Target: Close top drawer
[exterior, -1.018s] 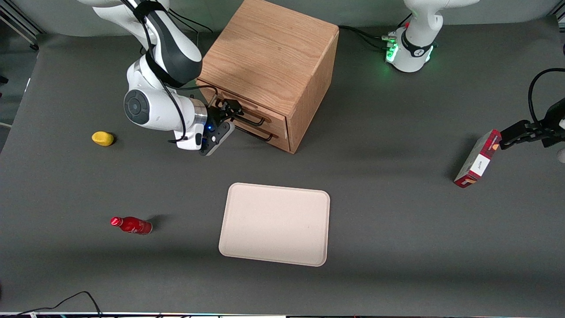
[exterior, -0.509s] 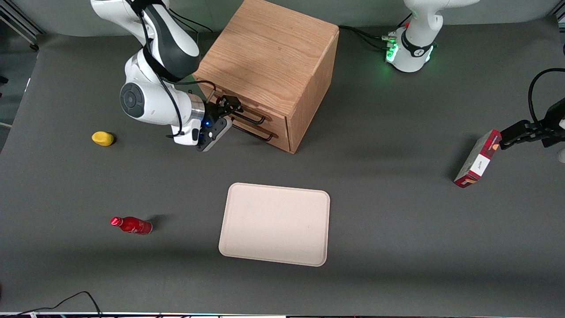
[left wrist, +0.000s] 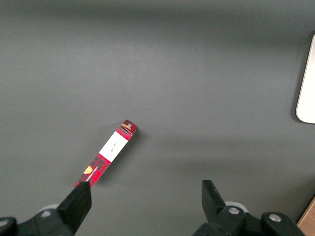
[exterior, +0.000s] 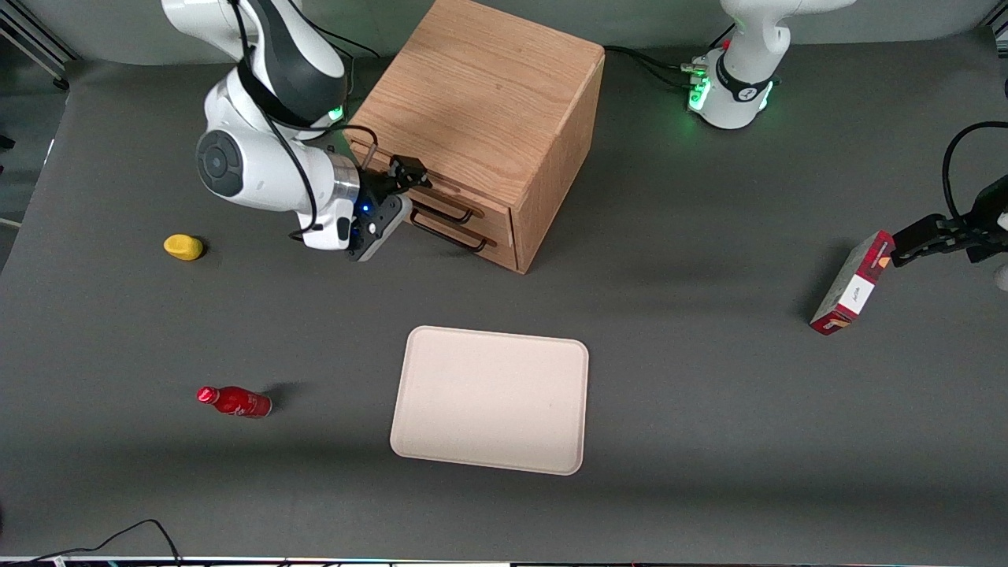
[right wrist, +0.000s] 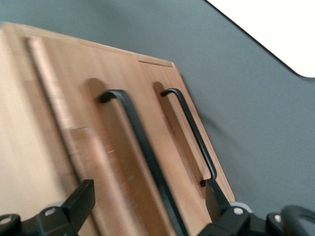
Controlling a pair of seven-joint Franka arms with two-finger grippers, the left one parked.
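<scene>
lemon: small yellow piece on the grey table, toward the working arm's end, well apart from everything else
bottle: red, lying on its side, nearer the front camera than the lemon
gripper: at the cabinet's drawer face, fingers spread wide and holding nothing; in the wrist view the fingertips straddle the drawer front
top drawer: upper of the two, pushed in flush with the cabinet face, black wire handle running along it
lower drawer: also shut, its own black handle beside the upper one
cabinet: boxy oak, farther from the front camera than the tray
tray: pale, bare, flat on the table
box: red carton toward the parked arm's end
</scene>
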